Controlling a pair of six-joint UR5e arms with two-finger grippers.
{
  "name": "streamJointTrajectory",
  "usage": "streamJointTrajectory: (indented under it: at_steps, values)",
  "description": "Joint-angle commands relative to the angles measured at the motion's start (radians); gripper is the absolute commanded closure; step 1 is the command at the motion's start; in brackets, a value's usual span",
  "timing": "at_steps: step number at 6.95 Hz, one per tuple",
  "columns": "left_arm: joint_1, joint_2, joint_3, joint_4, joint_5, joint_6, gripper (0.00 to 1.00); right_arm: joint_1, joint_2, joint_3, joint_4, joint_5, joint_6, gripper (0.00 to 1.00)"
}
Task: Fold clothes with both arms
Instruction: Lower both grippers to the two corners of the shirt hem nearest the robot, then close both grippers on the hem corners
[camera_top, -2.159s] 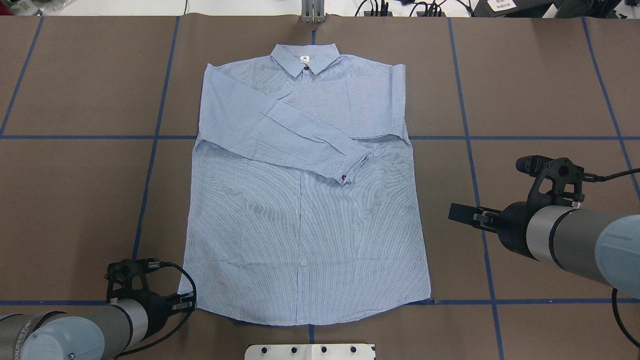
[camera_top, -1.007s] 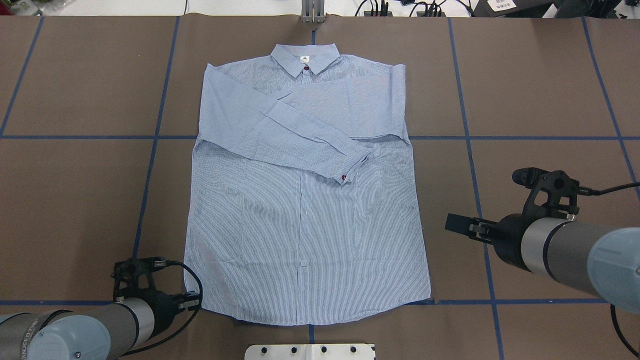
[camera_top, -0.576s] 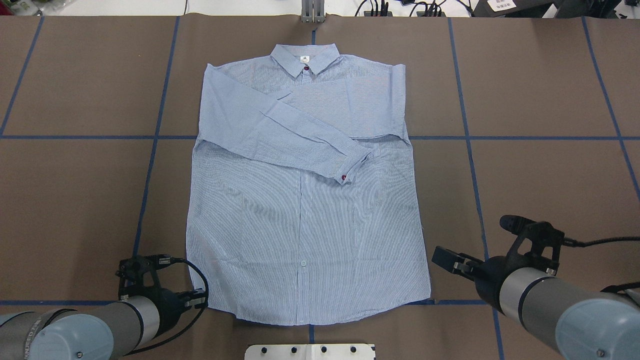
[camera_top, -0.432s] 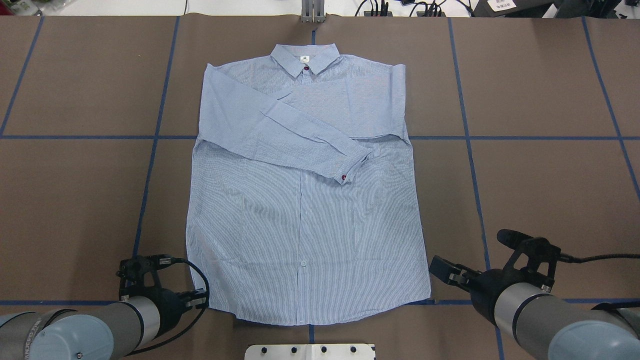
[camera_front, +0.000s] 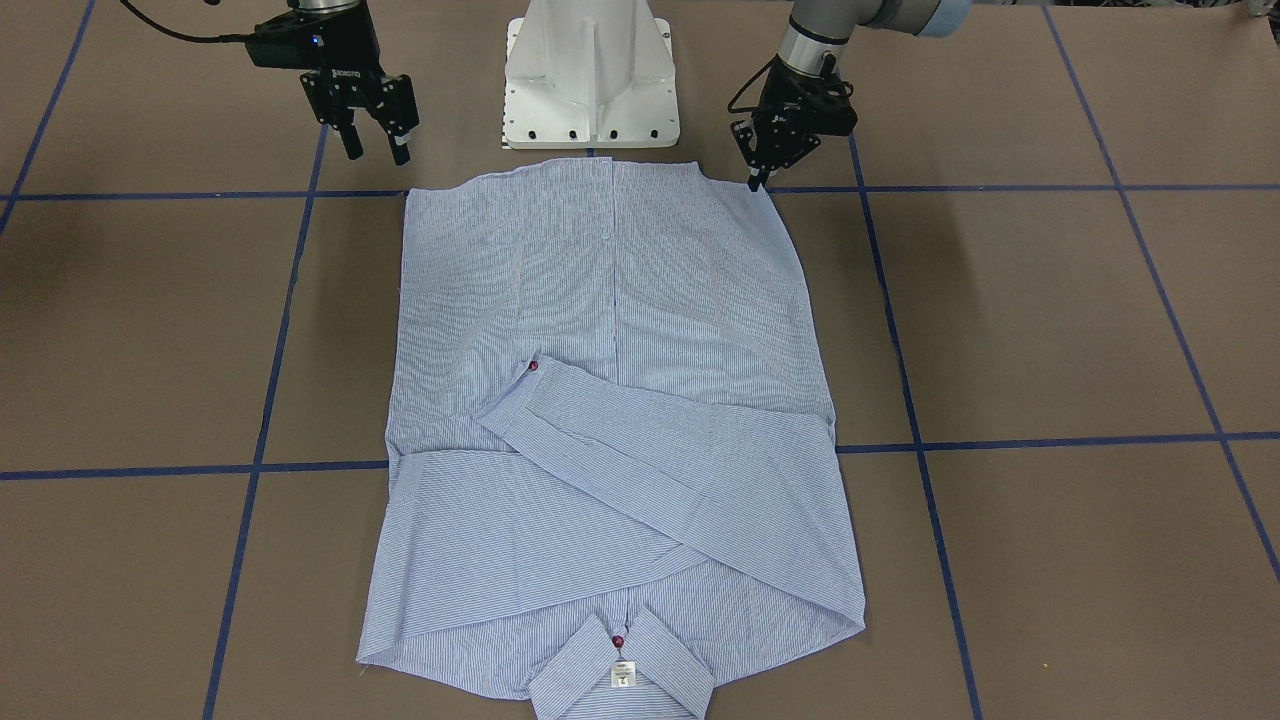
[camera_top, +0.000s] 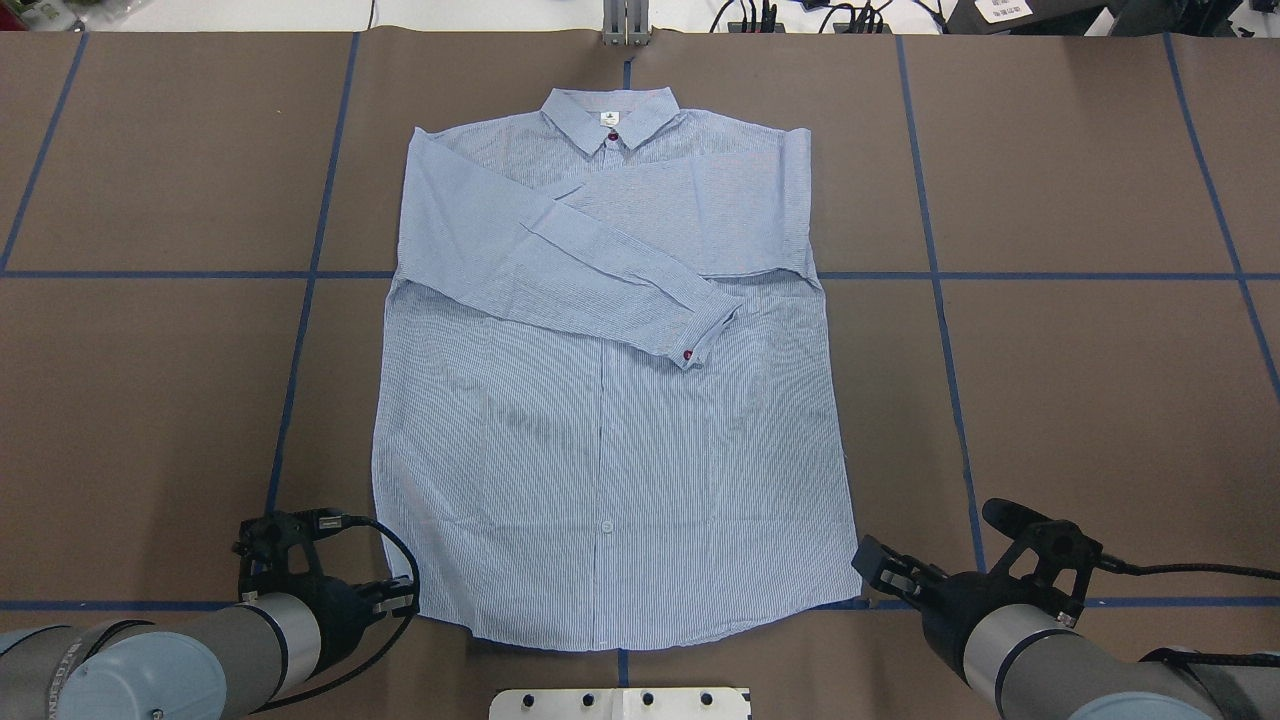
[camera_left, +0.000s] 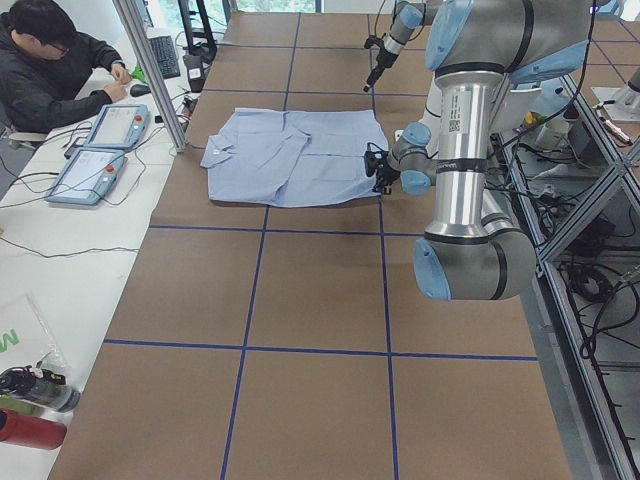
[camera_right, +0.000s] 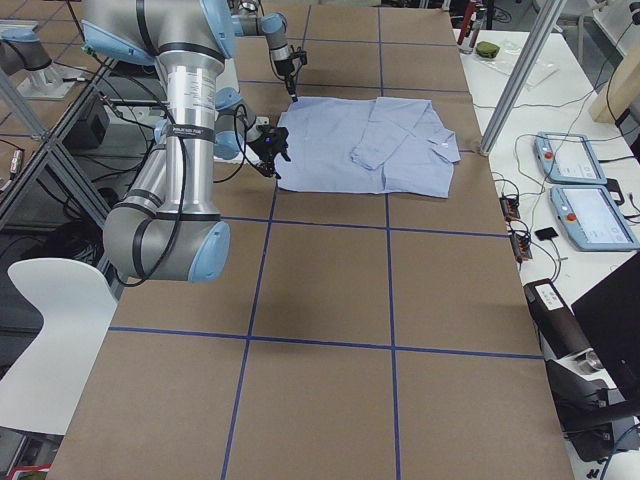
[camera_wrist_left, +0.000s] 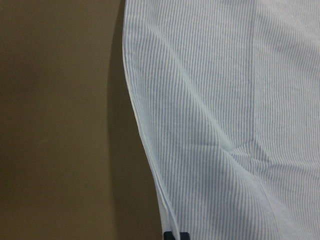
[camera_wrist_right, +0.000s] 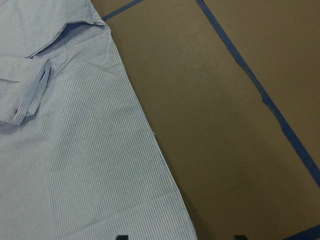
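Observation:
The light blue striped shirt (camera_top: 600, 440) lies flat, front up, collar at the far side, with both sleeves folded across its chest (camera_front: 610, 300). My left gripper (camera_top: 405, 597) is at the near-left hem corner, low on the table (camera_front: 756, 180). In the left wrist view its fingertips (camera_wrist_left: 176, 235) sit close together on the hem edge, and a crease runs up from them. My right gripper (camera_top: 868, 562) hovers open just outside the near-right hem corner (camera_front: 375, 150). Its fingertips (camera_wrist_right: 180, 237) stand wide apart with bare table between them.
The white pedestal base (camera_front: 590, 70) stands right behind the hem. Blue tape lines (camera_top: 310, 275) cross the brown table cover. A metal post (camera_top: 625, 25) rises beyond the collar. A person (camera_left: 50, 70) sits at a side desk with pendants.
My right arm has swung back along the shirt's right side, from mid-body down to the hem corner. My left gripper has shifted slightly right, dragging the near-left hem corner inward.

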Motion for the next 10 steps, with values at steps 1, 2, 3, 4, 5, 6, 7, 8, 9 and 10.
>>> streamJointTrajectory:
  at_steps: [1,2,3,4,5,6,7,8,9,10]
  values:
    - [0.003,0.000,-0.007,0.000,0.018,0.000,1.00,-0.026,0.031,-0.108,0.108,-0.058,0.039,0.37]
    - [0.003,0.001,-0.007,0.000,0.022,0.000,1.00,-0.037,0.045,-0.162,0.151,-0.083,0.040,0.37]
    - [0.003,0.000,-0.007,0.000,0.022,0.000,1.00,-0.038,0.054,-0.179,0.152,-0.092,0.040,0.43]
    - [0.005,-0.002,-0.007,0.000,0.022,0.002,1.00,-0.044,0.055,-0.184,0.150,-0.094,0.042,0.41]
    - [0.005,-0.002,-0.007,0.000,0.022,0.000,1.00,-0.051,0.055,-0.187,0.139,-0.094,0.041,0.41]
    - [0.003,-0.002,-0.007,0.000,0.022,0.002,1.00,-0.051,0.052,-0.199,0.138,-0.095,0.040,0.41]
    - [0.003,-0.002,-0.007,0.000,0.022,0.002,1.00,-0.052,0.053,-0.213,0.136,-0.095,0.040,0.43]
    - [0.003,-0.003,-0.007,0.000,0.022,0.002,1.00,-0.055,0.055,-0.213,0.115,-0.094,0.040,0.50]
    - [0.003,-0.003,-0.007,0.000,0.022,0.002,1.00,-0.061,0.062,-0.212,0.084,-0.094,0.040,0.51]
    - [0.003,-0.002,-0.007,0.000,0.022,0.002,1.00,-0.071,0.068,-0.213,0.066,-0.094,0.040,0.51]
